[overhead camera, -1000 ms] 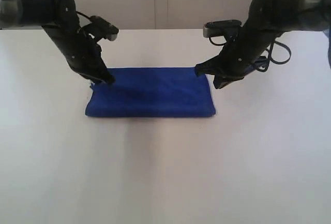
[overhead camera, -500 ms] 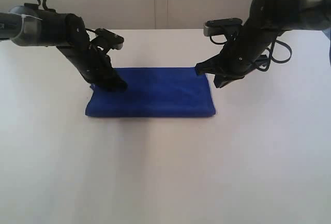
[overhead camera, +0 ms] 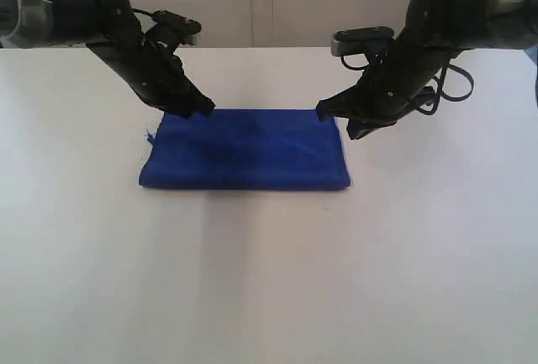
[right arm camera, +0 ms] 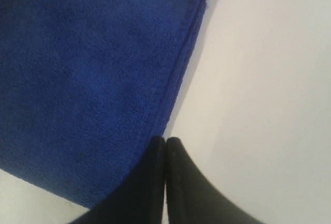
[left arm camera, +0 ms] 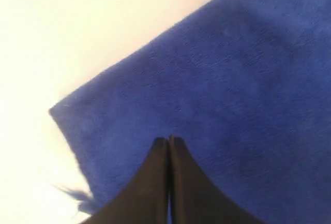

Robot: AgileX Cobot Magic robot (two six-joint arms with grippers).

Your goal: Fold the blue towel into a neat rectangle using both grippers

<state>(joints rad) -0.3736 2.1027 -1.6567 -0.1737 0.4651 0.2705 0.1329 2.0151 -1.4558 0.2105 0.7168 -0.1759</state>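
Observation:
The blue towel point(overhead camera: 245, 150) lies flat on the white table as a folded rectangle, with a loose thread sticking out at its far left corner point(overhead camera: 150, 135). My left gripper point(overhead camera: 202, 108) is shut, its tips over the towel's far edge left of centre; the left wrist view shows the closed tips point(left arm camera: 169, 140) above blue cloth point(left arm camera: 232, 79) with nothing pinched. My right gripper point(overhead camera: 323, 115) is shut at the towel's far right corner. In the right wrist view its tips point(right arm camera: 165, 140) sit at the towel's hemmed edge point(right arm camera: 173, 87), empty.
White table point(overhead camera: 269, 280) all around the towel. Both dark arms point(overhead camera: 76, 15) point(overhead camera: 454, 19) reach in from the back corners, with cables hanging by the right arm point(overhead camera: 454, 87). A pale wall stands behind the table.
My left gripper has moved from the towel's far left corner to the right along the far edge, staying shut. The right arm and the towel have not moved.

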